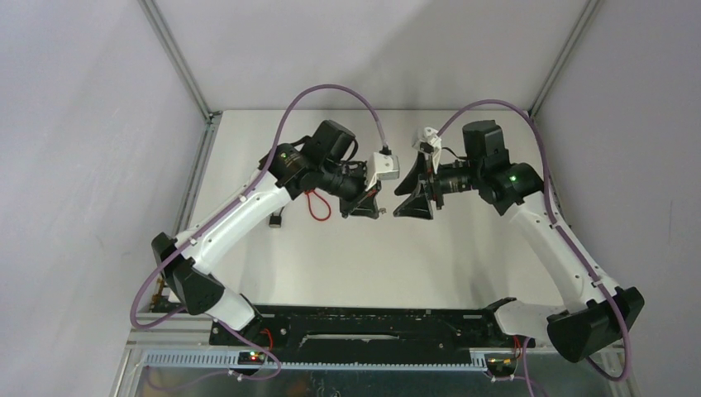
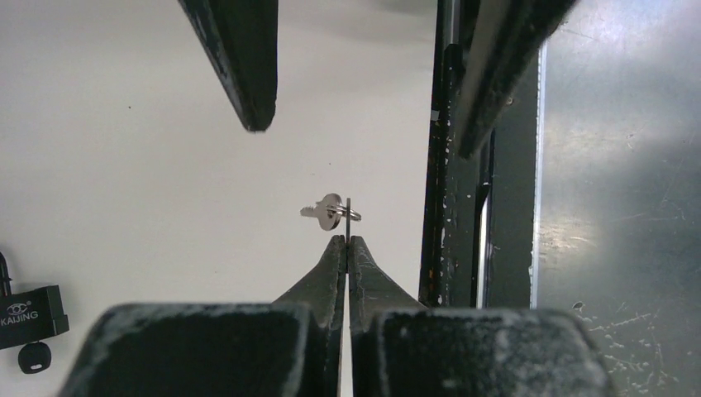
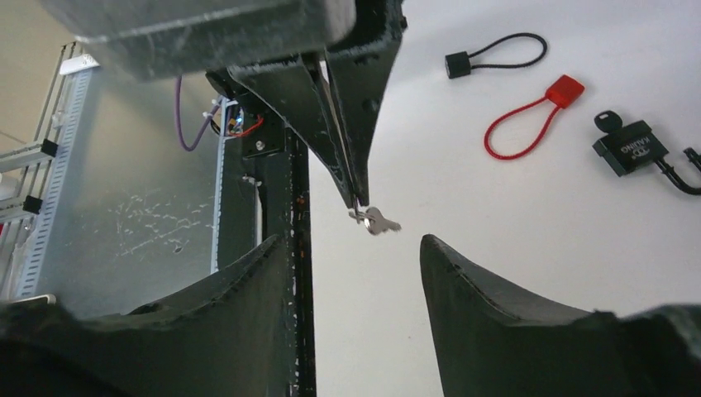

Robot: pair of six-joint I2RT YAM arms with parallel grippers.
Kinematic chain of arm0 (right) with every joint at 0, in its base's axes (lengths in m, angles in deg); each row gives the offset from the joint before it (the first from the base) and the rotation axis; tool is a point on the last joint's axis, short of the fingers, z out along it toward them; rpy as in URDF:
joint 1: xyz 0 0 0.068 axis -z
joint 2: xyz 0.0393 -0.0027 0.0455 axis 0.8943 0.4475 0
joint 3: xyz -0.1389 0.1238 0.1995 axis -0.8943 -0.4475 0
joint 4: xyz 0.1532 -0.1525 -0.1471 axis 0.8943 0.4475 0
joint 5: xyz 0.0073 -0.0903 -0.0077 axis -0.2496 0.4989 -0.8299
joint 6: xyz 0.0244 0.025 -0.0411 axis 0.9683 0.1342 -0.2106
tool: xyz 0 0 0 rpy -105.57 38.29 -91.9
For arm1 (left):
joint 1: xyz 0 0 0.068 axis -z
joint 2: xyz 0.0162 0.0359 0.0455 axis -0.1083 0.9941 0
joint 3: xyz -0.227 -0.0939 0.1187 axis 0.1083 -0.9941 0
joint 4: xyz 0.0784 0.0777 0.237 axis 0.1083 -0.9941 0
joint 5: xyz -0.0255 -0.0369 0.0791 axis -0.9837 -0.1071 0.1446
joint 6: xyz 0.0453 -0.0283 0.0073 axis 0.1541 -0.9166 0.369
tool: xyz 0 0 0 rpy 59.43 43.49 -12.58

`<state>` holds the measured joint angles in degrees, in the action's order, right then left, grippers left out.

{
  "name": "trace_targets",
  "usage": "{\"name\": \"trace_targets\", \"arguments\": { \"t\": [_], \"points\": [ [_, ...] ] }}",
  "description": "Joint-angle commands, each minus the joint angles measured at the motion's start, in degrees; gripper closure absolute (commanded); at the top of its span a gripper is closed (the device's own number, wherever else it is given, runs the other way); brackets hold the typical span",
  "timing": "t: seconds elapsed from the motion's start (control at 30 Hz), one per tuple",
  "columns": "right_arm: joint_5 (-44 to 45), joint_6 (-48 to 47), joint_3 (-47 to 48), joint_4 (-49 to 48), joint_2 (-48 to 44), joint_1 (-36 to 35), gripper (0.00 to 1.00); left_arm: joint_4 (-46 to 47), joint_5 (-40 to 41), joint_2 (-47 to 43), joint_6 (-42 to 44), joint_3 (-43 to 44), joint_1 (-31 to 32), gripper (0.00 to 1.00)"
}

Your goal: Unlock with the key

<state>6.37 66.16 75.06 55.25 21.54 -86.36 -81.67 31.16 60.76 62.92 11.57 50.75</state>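
Over mid-worktop, we log the left claw [image 2: 347, 244] pinched shut on the ring of a small silver key [image 2: 329, 211], held clear of the surface. The right claw [image 3: 347, 242] faces it, spread wide, gripping nothing. We note 1 black padlock [image 3: 632, 149] lying toward the left edge, near a red cable lock [image 3: 529, 124].

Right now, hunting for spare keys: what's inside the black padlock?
A black key head protrudes from the padlock, opposite its shackle; the blade is hidden inside the body.
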Motion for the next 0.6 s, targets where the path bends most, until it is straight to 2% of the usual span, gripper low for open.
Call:
{"name": "trace_targets", "arguments": {
  "t": [0.0, 0.3, 0.57],
  "points": [
    [0.06, 1.4, 0.18, -4.06, -0.01, -2.36, 0.36, 0.35, -0.85, -1.94, 0.24, 1.22, 0.77, 1.0],
    [-0.01, 2.89, 0.21, -6.13, 2.14, -4.38, 0.37, 1.59, -5.56, -2.53, -0.73, 0.73, 0.83, 1.0],
    [-0.2, 2.44, 0.16, -5.12, 3.27, -4.66, 0.46, 2.24, -6.5, -2.82, -1.21, 0.14, 0.91, 1.0]
  ]
}}
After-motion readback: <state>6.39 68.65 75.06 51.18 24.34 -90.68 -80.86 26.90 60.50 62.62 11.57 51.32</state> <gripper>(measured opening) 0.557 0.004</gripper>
